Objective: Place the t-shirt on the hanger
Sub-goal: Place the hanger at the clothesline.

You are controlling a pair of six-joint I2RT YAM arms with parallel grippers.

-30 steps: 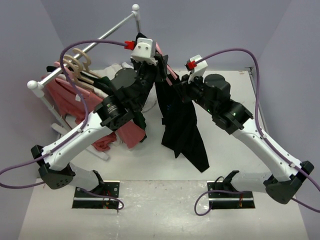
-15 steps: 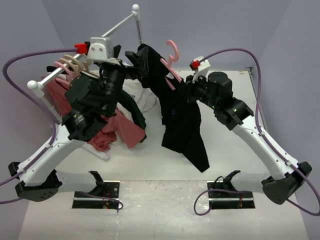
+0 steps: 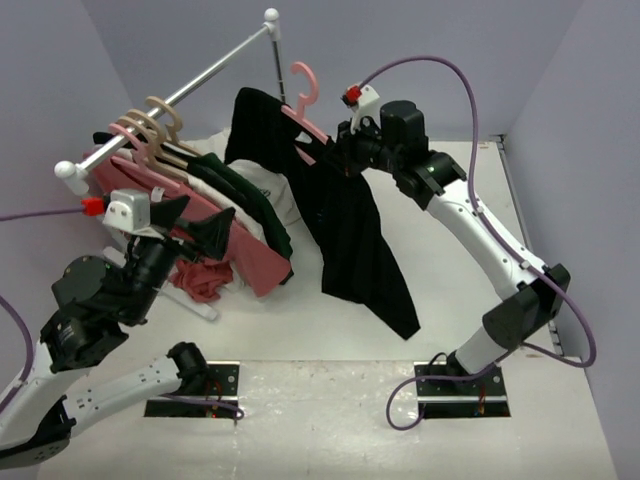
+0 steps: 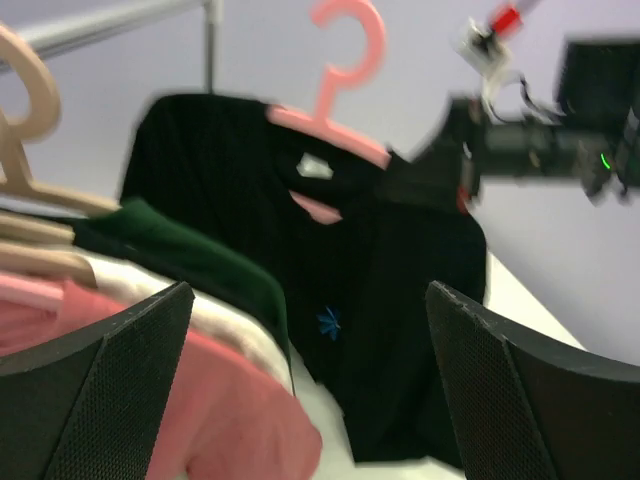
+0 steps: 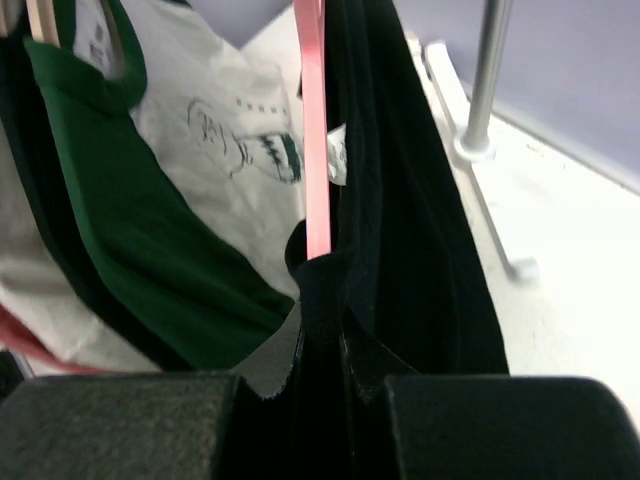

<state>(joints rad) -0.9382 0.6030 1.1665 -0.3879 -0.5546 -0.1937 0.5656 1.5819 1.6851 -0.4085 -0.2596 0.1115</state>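
Matt black cloth t-shirt (image 3: 350,230) — smooth pink plastic hanger (image 5: 315,130).

Robot lab cell, plain lilac walls (image 3: 400,30), white table (image 3: 320,420), clothes rail (image 3: 213,66)

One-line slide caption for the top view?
Right gripper holds the pink hanger with the black t-shirt draped on it beside the rack; left gripper open, apart.
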